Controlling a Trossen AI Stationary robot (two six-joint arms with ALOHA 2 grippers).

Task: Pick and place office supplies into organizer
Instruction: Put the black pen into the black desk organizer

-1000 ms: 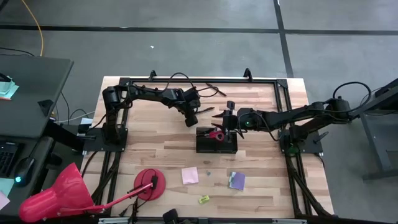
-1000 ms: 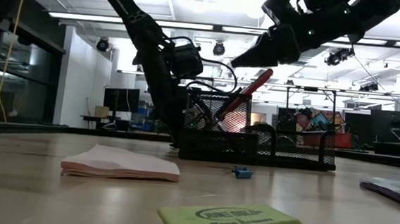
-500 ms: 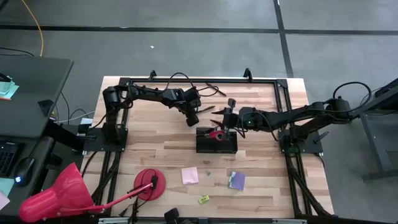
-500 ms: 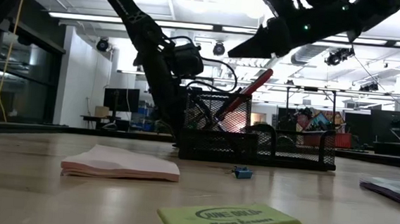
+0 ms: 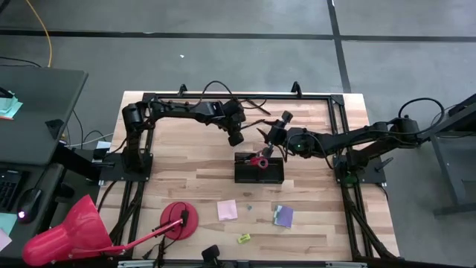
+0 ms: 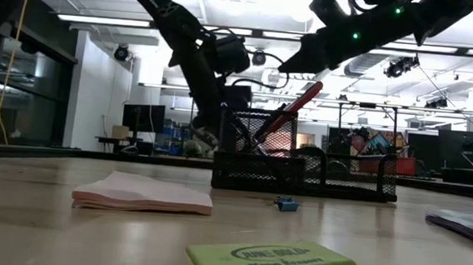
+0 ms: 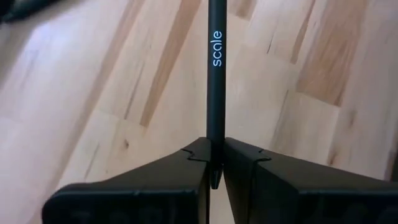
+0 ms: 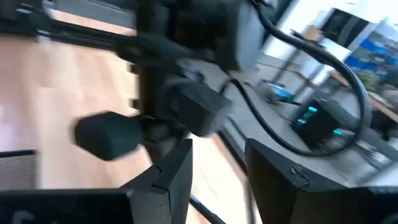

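Black pen point(image 7: 215, 74) is pinched in the left gripper point(image 7: 215, 163), behind the organizer point(image 5: 259, 170).

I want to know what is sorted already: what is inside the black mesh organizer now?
The red-handled scissors stand inside the organizer, handles up and leaning above its rim. Whatever else may lie lower down is hidden by the dark mesh walls.

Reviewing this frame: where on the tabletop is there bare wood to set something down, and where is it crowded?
Bare wood lies right of the purple pad toward the table's right edge, and left of the organizer up to the frame rail. Crowded: above the organizer, where the left gripper holding a pen meets the right gripper, and the front strip with pink pad, eraser, red disc.
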